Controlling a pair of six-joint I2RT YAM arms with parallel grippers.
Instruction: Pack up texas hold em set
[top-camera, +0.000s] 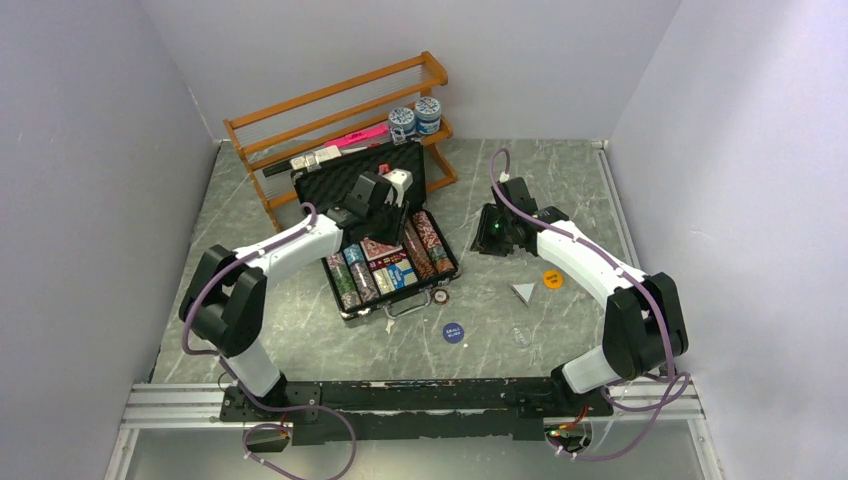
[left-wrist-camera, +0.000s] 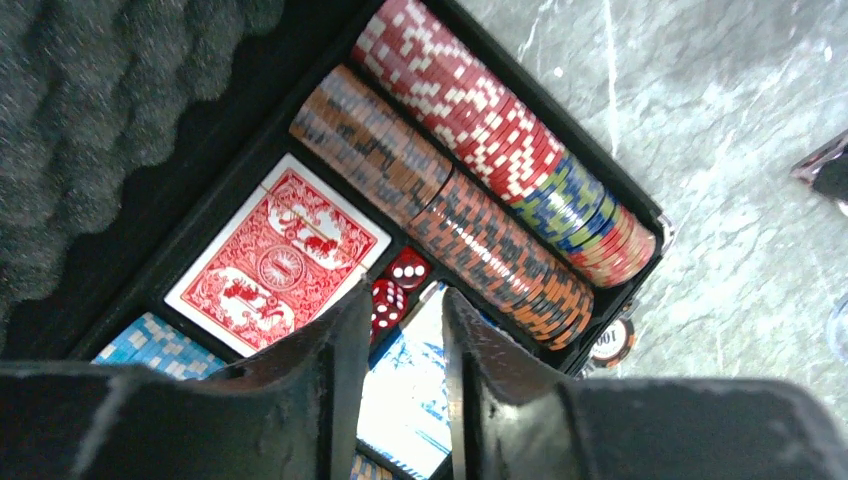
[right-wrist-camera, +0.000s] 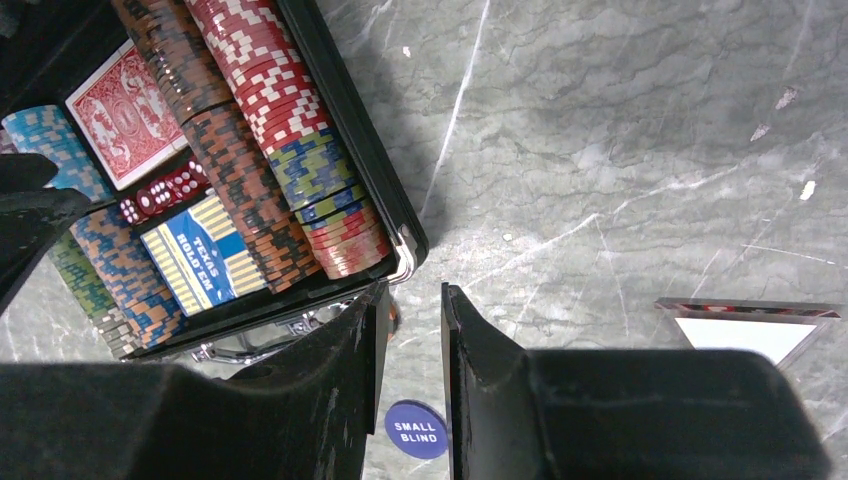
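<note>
Nearest the lens in the left wrist view, the left gripper (left-wrist-camera: 407, 300) hangs over the open briefcase (right-wrist-camera: 325, 90) with its fingers narrowly apart and nothing between them. It sits right above the red dice (left-wrist-camera: 388, 300), which lie between the red deck (left-wrist-camera: 275, 260) and the blue deck (right-wrist-camera: 205, 250). A descent from there could, I judge, catch a die or lever up a deck's edge and disturb the packed chip rows (left-wrist-camera: 470, 230) beside them. Just outside the case's front rim, by the handle, lies a loose chip (top-camera: 441, 295); should the lid come down first, that chip is left out or pinched under the rim. Further right the blue small-blind disc (top-camera: 453, 332) lies flat on the table (top-camera: 380, 350); a flat disc gives fingers little edge, so it may skid away rather than lift. The right gripper (right-wrist-camera: 415, 295) hovers near the case's right front corner, all but closed on nothing; it must spread before any pick, and a careless swing could shove the case. Beyond it lie a white triangular piece (top-camera: 522, 291) and an orange disc (top-camera: 552, 279), apart from each other and easy to overlook.
</note>
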